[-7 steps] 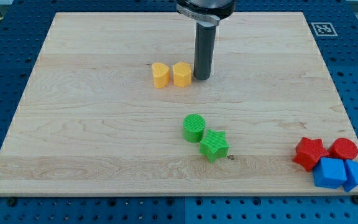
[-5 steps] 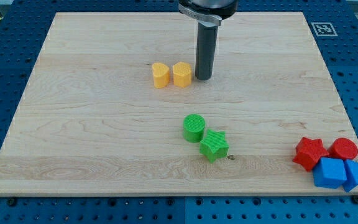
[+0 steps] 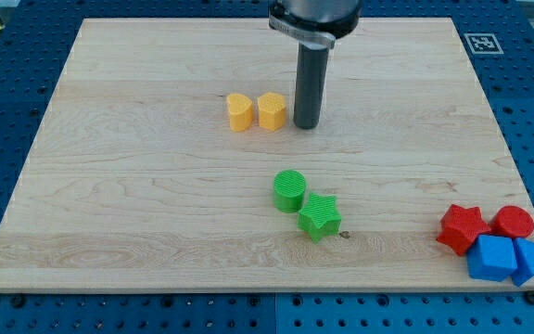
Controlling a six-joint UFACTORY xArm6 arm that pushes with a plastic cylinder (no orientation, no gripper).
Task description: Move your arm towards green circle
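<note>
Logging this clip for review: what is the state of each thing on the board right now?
my tip: on the board, right of the yellow blocks, above the green circle
green circle: untouched, against the green star
yellow blocks: side by side
red and blue blocks: clustered, bottom right

setting: robotics lab | evidence: blue perforated bench (image 3: 7,111); wooden board (image 3: 137,195); fiducial marker (image 3: 483,43)

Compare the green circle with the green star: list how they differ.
Shape: the green circle is a round cylinder, while the green star has pointed arms.
Place: the circle sits toward the view's top-left of the star, so it is the one nearer my tip.
Both are the same green, ribbed on top, look similar in size, and sit close together, apparently touching.
</note>
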